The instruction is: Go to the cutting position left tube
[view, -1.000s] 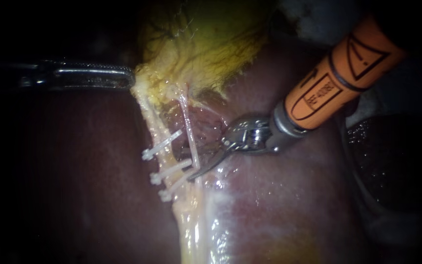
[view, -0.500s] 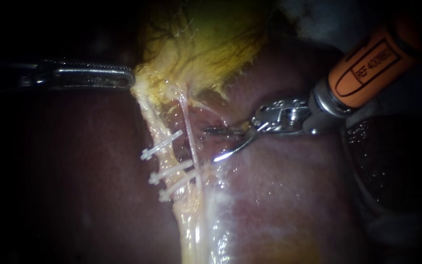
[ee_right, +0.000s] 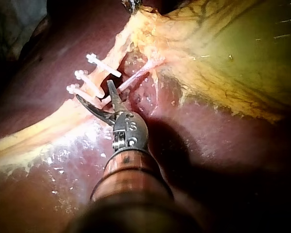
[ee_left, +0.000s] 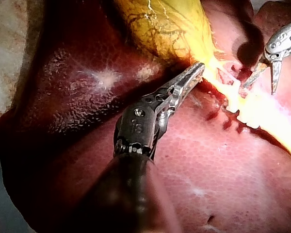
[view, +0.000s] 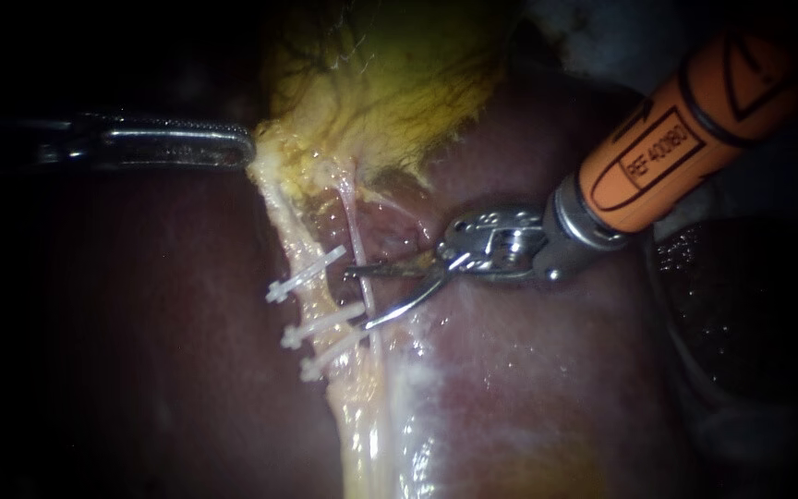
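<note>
The yellow gallbladder (view: 390, 83) lies on the dark red liver (view: 528, 388). Two strands run down from its neck: a thick yellowish left tube (view: 299, 242) and a thin pink tube (view: 351, 222). Three white clips (view: 305, 274) cross the left tube. My right instrument (view: 359, 298), on an orange shaft, has its blades open. They straddle the thin pink tube just right of the clips, between the top and middle ones; the right wrist view shows the same for my right instrument (ee_right: 93, 91). My left instrument (view: 237, 148) is shut on the gallbladder's edge; the left wrist view shows my left instrument (ee_left: 191, 76) there too.
A wet pale band of tissue (view: 367, 434) runs down from the clips over the liver. A dark liver lobe (view: 741, 305) lies under the right shaft. Pale cloth (ee_left: 9, 48) borders the liver behind my left instrument.
My right instrument drew back up and to the right from the lower clips, then came left again; its open blades now sit around the thin tube, higher than before. The left instrument held still.
</note>
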`<state>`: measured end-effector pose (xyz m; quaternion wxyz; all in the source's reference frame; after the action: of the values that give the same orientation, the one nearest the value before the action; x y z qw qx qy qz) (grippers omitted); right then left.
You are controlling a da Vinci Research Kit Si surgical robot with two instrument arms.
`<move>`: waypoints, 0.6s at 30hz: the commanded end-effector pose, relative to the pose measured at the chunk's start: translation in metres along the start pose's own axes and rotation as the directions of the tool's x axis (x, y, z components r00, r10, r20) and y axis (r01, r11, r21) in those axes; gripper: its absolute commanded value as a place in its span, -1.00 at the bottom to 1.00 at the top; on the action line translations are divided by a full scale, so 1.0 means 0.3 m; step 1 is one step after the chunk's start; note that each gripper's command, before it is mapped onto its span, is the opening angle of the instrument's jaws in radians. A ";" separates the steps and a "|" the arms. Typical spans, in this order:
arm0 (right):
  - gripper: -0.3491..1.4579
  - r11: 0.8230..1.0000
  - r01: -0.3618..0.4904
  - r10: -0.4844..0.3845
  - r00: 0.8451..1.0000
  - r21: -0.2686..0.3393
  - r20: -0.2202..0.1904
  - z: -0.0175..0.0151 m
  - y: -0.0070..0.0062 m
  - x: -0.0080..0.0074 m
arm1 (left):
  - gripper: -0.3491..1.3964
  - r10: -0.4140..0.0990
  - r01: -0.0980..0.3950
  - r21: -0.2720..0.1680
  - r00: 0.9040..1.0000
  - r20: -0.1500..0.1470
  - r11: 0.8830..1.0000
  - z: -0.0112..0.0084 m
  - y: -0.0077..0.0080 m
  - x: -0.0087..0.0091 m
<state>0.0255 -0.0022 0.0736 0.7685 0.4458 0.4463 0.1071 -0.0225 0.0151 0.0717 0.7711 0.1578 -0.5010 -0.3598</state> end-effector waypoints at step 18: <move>0.76 0.994 0.032 -0.030 0.999 0.102 -0.013 0.011 0.0154 -0.0053 | -1.00 0.000 0.000 0.000 1.000 0.000 1.000 0.0000 0.0000 0.0001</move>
<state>0.0283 -0.0023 0.0789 0.7395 0.4814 0.4651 0.0709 -0.0225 0.0151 0.0718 0.7711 0.1578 -0.5010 -0.3598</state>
